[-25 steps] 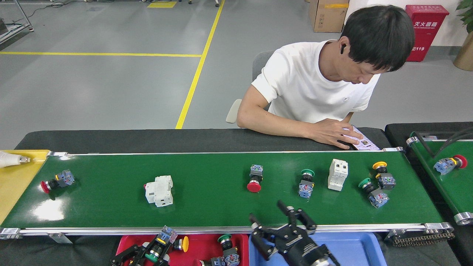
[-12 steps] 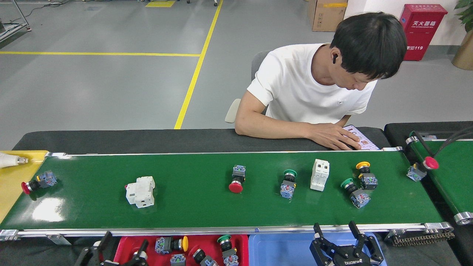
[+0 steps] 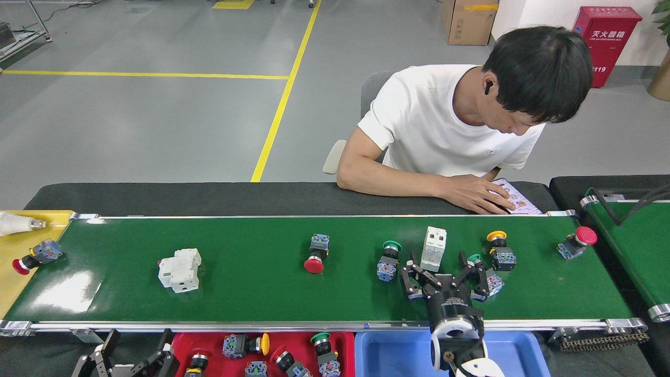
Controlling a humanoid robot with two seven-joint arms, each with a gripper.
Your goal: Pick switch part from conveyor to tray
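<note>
The white switch part (image 3: pixel 434 248) stands upright on the glossy green conveyor (image 3: pixel 261 293), just beyond the right gripper (image 3: pixel 442 269), between its spread fingers.

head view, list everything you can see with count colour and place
conveyor: 1, dark green, across the middle
push-button switches on belt: 6, red, green, green, yellow, red and red at the left end
white breaker blocks: 2, lying at left, upright at right
red tray: 1, bottom centre, holding several switches
blue tray: 1, bottom right
yellow bin: 1, far left
second belt: 1, green, far right
person: 1, white shirt, seated behind the belt
left tool: black, bottom left
right tool: black, open over the belt by the upright breaker
</note>
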